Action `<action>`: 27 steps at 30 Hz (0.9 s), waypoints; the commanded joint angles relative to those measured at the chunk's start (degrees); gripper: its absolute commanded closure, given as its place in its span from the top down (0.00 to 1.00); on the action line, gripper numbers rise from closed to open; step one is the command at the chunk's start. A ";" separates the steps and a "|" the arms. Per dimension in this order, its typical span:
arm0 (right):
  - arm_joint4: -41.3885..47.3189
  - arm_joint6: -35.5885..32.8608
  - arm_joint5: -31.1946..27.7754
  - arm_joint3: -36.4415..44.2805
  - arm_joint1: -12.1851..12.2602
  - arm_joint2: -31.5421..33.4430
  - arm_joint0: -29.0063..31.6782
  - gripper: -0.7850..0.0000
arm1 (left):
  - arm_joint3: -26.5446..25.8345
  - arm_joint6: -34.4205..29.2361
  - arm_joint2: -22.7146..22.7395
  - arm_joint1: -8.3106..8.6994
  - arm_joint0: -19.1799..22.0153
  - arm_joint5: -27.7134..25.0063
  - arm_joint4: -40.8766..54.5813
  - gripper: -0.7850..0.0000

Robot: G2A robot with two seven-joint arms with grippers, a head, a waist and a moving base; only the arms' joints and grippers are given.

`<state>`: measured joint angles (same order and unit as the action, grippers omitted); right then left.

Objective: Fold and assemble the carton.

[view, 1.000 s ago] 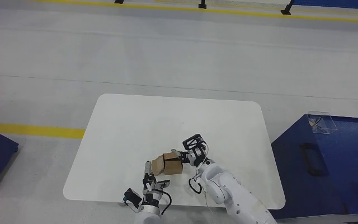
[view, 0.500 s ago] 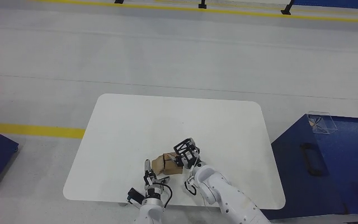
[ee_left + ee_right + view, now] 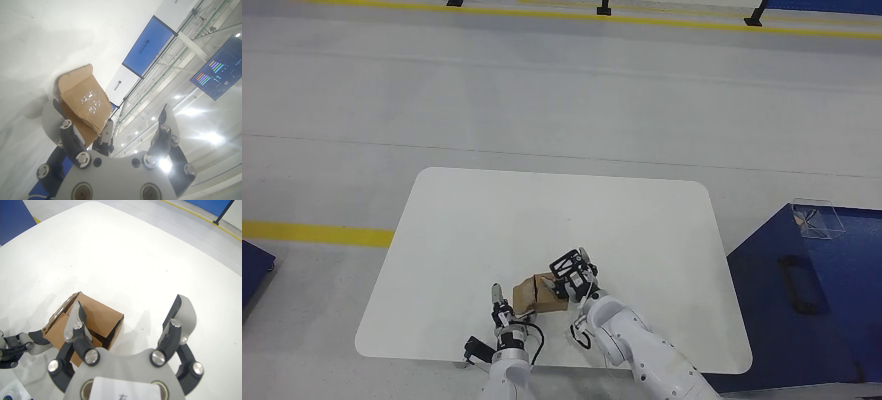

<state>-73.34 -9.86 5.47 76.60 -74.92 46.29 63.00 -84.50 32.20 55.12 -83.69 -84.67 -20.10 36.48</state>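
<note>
A small brown carton (image 3: 535,292) lies near the front edge of the white table (image 3: 542,210), partly folded, with one end open and loose flaps (image 3: 105,317). My right gripper (image 3: 571,272) hangs open just above its right end; one fingertip (image 3: 77,311) is over the carton's top panel and the other stands over bare table. My left gripper (image 3: 500,300) is open at the carton's left side. One of its fingers (image 3: 36,336) touches the carton's side wall. In the left wrist view the carton (image 3: 85,98) rests against one finger of the open left gripper (image 3: 111,113).
A dark blue cabinet (image 3: 802,290) stands right of the table, with a clear plastic box (image 3: 817,215) on top. The table's front edge (image 3: 542,362) runs beneath both arms. Bare tabletop stretches away behind and to both sides of the carton.
My right gripper has shifted left and closer over the carton. My left gripper has moved down at the carton's left side. The carton has barely moved.
</note>
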 commanded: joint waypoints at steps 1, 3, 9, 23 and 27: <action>-0.24 0.05 -0.18 -0.09 -0.13 0.06 0.08 1.00 | 0.24 0.27 0.15 -0.21 0.07 -0.11 -0.28 1.00; -0.57 -0.01 -0.23 -0.15 -0.26 0.15 0.16 1.00 | 0.32 0.10 0.25 -0.44 0.13 -0.41 -0.08 1.00; -0.92 -0.26 -0.65 -0.19 -0.61 0.62 0.50 1.00 | 0.58 -0.91 1.40 -0.80 -0.43 -1.16 -0.15 1.00; -2.27 -0.72 -1.32 -0.23 -1.48 1.09 1.29 1.00 | -1.09 -0.41 4.23 -1.52 -2.74 -9.36 -6.88 1.00; -2.61 -0.82 -1.44 -0.13 -1.68 1.38 1.50 1.00 | -2.50 -1.65 4.24 -1.68 -4.67 -13.86 -10.61 1.00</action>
<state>-75.87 -10.65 4.07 76.44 -76.56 47.59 64.45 -86.66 31.03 59.44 -85.32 -88.80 -32.84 26.85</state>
